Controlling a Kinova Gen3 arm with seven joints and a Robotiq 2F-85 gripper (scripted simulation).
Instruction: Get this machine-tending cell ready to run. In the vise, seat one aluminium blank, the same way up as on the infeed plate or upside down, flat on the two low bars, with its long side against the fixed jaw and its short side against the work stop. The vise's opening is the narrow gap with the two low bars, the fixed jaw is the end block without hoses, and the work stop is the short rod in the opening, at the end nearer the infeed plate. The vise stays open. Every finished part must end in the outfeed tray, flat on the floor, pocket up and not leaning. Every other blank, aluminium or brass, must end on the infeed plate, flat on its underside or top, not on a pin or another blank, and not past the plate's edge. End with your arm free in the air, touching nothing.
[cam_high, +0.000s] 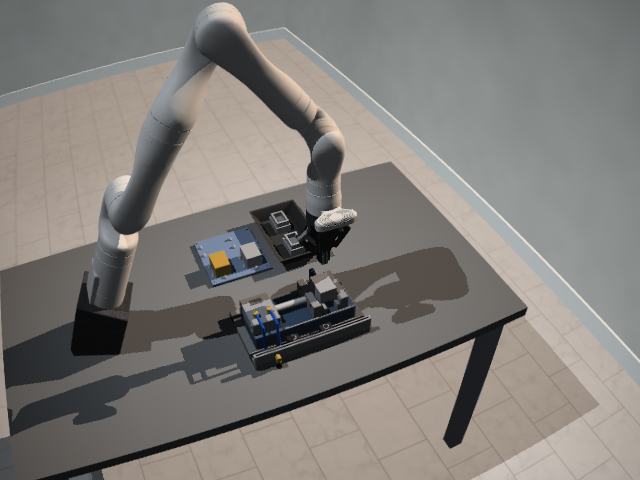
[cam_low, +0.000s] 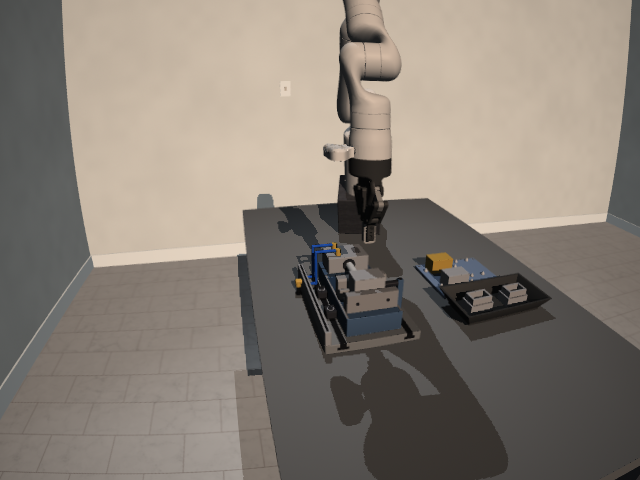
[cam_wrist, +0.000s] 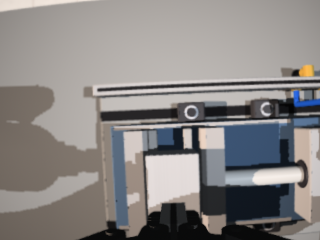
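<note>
The vise stands at the table's front middle. An aluminium blank sits in its opening beside the fixed jaw; it also shows as a light block in the wrist view. I cannot tell if it lies flat on the bars. My gripper hangs in the air just above the vise's end nearer the tray, shut and empty, touching nothing. Its fingers meet at the bottom of the wrist view. The infeed plate holds a brass blank and an aluminium blank. The outfeed tray holds two finished parts, pockets up.
The vise's block with blue hoses is at the end nearer the arm's base. A screw rod runs between that block and the jaw. A rail with two black knobs runs along the vise's outer side.
</note>
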